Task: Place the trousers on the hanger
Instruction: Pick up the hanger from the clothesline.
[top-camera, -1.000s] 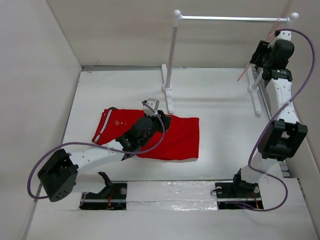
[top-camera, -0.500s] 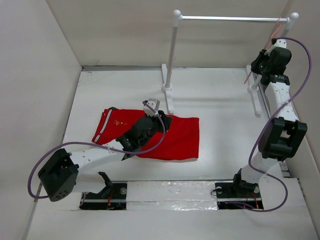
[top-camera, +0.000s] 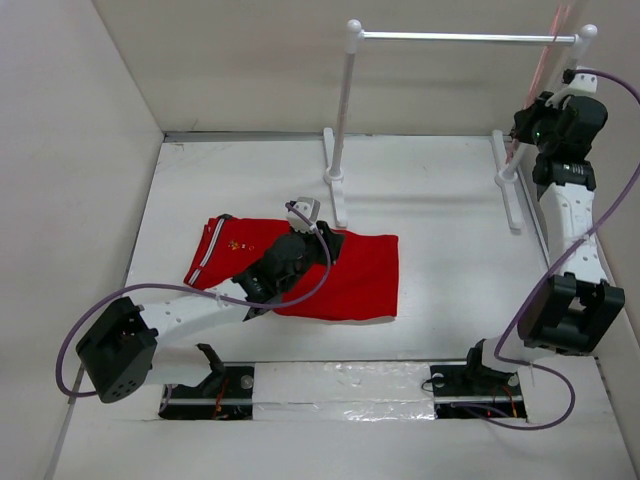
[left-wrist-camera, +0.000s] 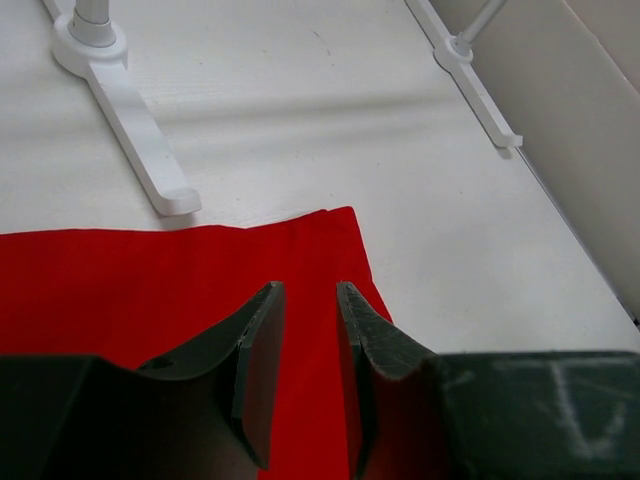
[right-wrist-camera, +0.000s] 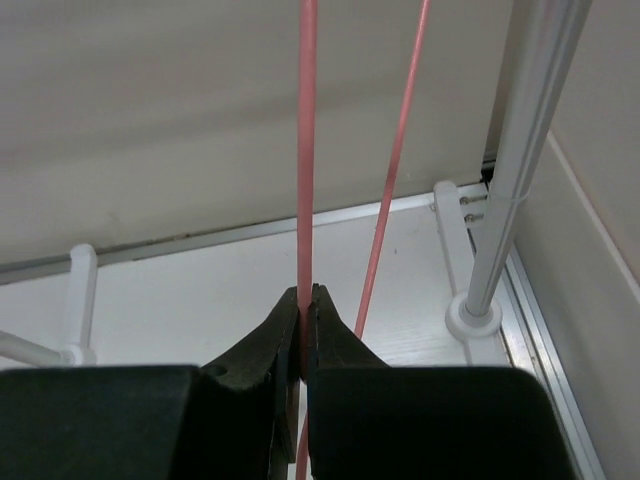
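Observation:
The red trousers (top-camera: 350, 275) lie flat on the white table, left of centre, with the striped band at their left end. My left gripper (top-camera: 335, 243) hovers well above them. In the left wrist view its jaws (left-wrist-camera: 310, 290) stand a little apart, with flat red cloth (left-wrist-camera: 150, 290) showing between and beneath them. High at the back right, my right gripper (top-camera: 540, 110) is by the rack's end post. It is shut on one thin pink wire of the hanger (right-wrist-camera: 307, 150), pinched at the fingertips (right-wrist-camera: 305, 292). A second hanger wire (right-wrist-camera: 395, 170) slants beside it. The hanger (top-camera: 545, 60) shows only faintly from above.
A white-posted rack with a metal bar (top-camera: 465, 37) spans the back, its left post (top-camera: 343, 110) and foot (left-wrist-camera: 140, 130) standing just behind the trousers. Its right post (right-wrist-camera: 520, 170) is close beside my right gripper. Box walls enclose the table on three sides.
My right gripper has closed on the hanger wire and the arm has moved up and to the right. The left arm and trousers have not moved.

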